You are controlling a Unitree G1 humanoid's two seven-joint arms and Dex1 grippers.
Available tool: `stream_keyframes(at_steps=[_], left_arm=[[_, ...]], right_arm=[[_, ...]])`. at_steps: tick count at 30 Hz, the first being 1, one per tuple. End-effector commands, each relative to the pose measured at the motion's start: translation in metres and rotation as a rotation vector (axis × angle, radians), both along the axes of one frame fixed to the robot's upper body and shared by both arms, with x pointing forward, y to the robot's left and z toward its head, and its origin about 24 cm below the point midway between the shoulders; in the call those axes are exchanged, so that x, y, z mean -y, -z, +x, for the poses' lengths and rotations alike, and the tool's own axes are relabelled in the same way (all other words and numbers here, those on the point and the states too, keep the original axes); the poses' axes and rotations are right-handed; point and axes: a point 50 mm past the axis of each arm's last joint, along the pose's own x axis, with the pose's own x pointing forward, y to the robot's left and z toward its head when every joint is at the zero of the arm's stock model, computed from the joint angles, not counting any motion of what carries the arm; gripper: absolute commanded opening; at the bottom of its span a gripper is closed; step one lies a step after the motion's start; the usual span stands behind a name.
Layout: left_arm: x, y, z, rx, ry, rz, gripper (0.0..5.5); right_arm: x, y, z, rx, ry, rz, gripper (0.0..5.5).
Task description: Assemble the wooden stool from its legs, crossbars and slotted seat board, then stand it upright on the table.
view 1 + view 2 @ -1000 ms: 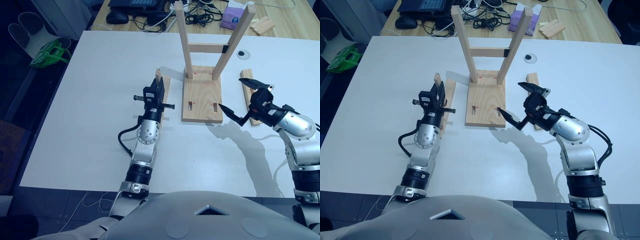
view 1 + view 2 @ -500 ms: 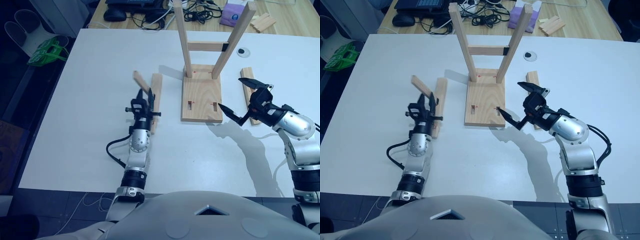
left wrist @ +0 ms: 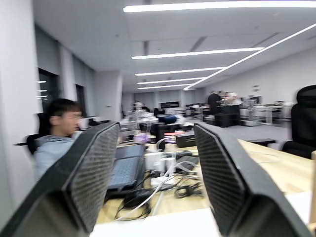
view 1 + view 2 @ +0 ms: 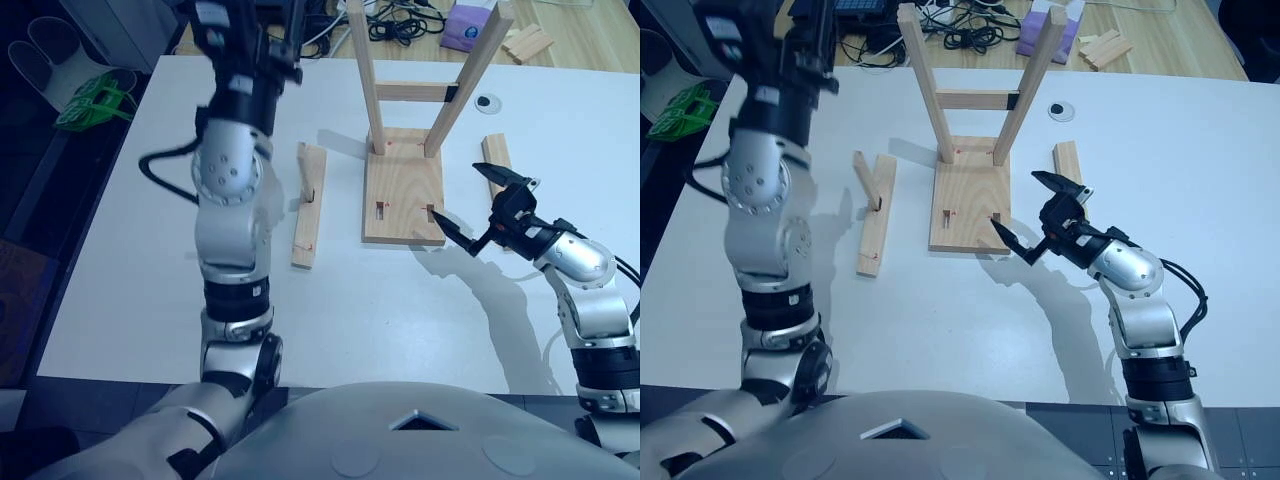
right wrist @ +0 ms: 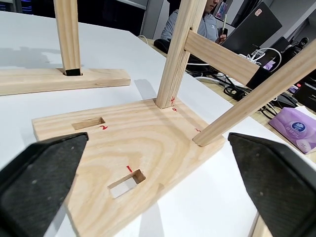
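The white table bears the slotted seat board lying flat near its centre. Two legs stand in the board's far slots, joined by a crossbar, and the two near slots are open. A loose leg with a short bar set in it lies just left of the board, and a second loose piece lies to its right. The left gripper is held high over the table's left side, fingers spread and empty, while the right gripper sits low just beside the board's near right corner, fingers wide apart around nothing.
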Motion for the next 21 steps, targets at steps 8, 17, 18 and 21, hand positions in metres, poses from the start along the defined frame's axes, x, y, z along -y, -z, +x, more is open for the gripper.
stream_keyframes(at_steps=[8,17,18,21], left_arm=[[0.001,0.023,0.017,-0.222,0.068,-0.016,2.77],[-0.015,0.202,-0.007,-0.82,-0.048,-0.008,2.77],[-0.014,0.196,-0.003,-0.791,-0.049,-0.009,2.77],[-0.015,0.178,0.008,-0.709,-0.059,-0.002,2.77]], right_arm=[[-0.005,0.0,-0.001,0.015,-0.007,-0.007,5.4],[-0.005,-0.001,-0.001,0.01,-0.023,-0.013,5.4],[-0.005,-0.001,-0.001,0.01,-0.02,-0.011,5.4],[-0.009,0.0,0.0,0.013,-0.023,-0.004,5.4]])
